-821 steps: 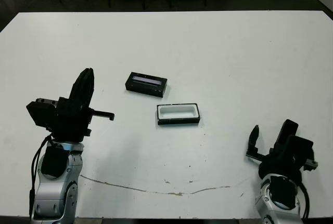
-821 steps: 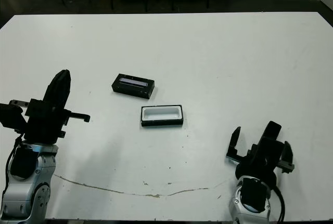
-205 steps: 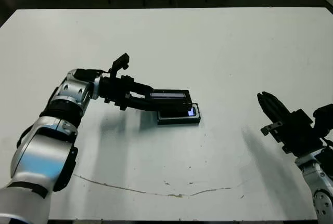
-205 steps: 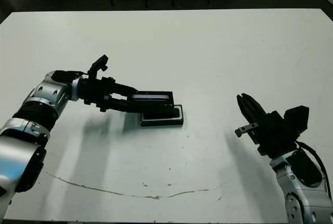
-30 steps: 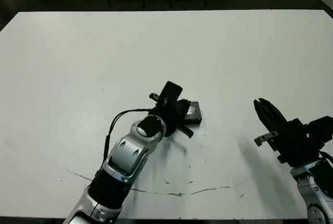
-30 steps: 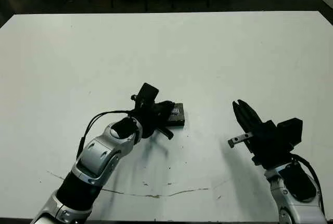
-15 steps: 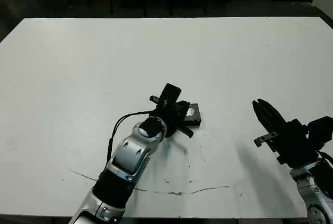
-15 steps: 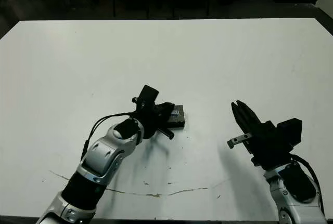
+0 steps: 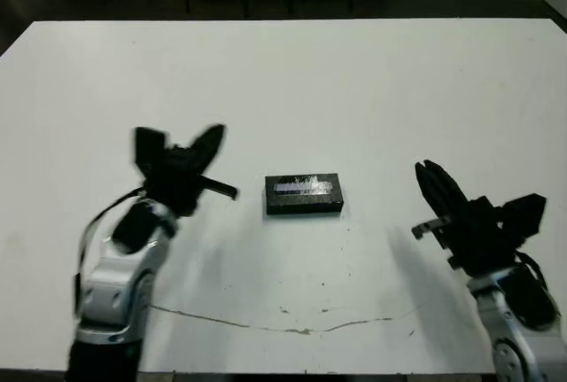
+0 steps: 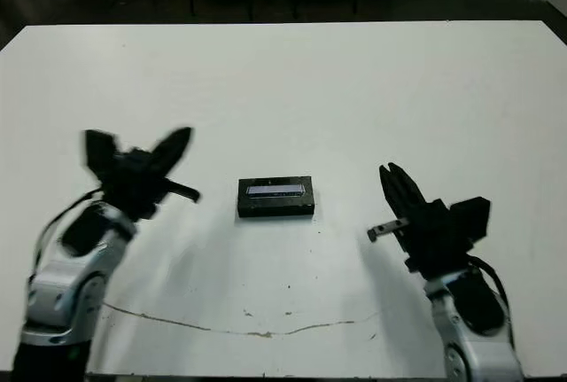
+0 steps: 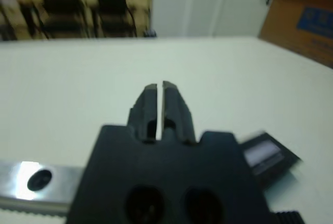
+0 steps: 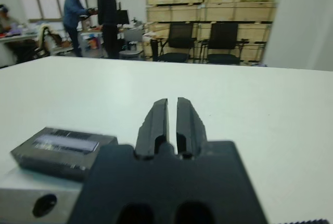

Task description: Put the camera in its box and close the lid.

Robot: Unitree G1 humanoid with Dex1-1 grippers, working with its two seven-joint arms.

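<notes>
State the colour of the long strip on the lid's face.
Pale grey-blue and glossy, on the black lid; it shows best in the left eye view.

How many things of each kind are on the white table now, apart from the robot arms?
Closed box with lid on top: 1
Loose cameras in view: 0
Other loose items on the table: 0
Total: 1

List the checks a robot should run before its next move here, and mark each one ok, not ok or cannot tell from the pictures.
1. Lid sits square on the box: ok.
2. Camera is inside: cannot tell, the lid hides it.
3. Left gripper is shut and holds nothing: ok.
4. Right gripper is shut and holds nothing: ok.
5. Both grippers are apart from the box: ok.
6. Table around the box is free of loose parts: ok.
</notes>
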